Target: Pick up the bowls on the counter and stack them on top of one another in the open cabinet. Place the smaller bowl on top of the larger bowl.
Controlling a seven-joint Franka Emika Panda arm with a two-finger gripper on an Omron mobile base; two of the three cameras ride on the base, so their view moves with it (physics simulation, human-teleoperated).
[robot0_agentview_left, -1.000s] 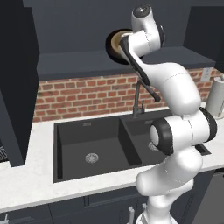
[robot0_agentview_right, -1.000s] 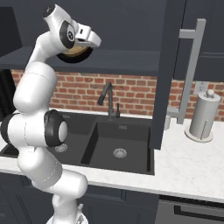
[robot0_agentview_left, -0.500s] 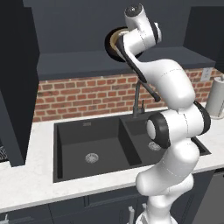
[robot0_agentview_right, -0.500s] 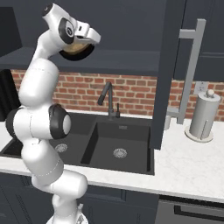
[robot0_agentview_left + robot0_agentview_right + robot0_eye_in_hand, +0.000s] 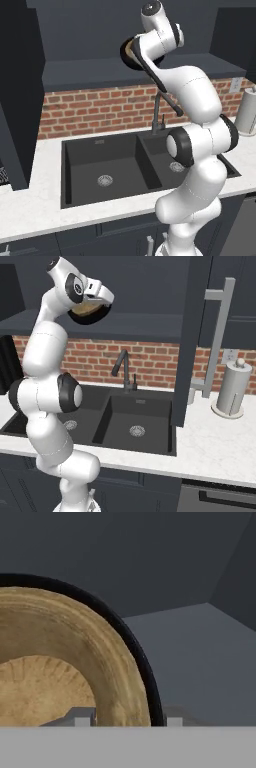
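The wooden bowl [image 5: 45, 662], tan inside and black outside [image 5: 142, 657], is tilted at the gripper over the open cabinet's shelf [image 5: 200, 657], not yet stacked as the task asks, while the jaws straddle its rim, whether gripping I cannot tell.

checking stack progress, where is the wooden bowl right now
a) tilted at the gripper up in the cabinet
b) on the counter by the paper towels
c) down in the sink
a, the hand view shows the wooden bowl with its own black rim, tilted between the fingers in the cabinet.
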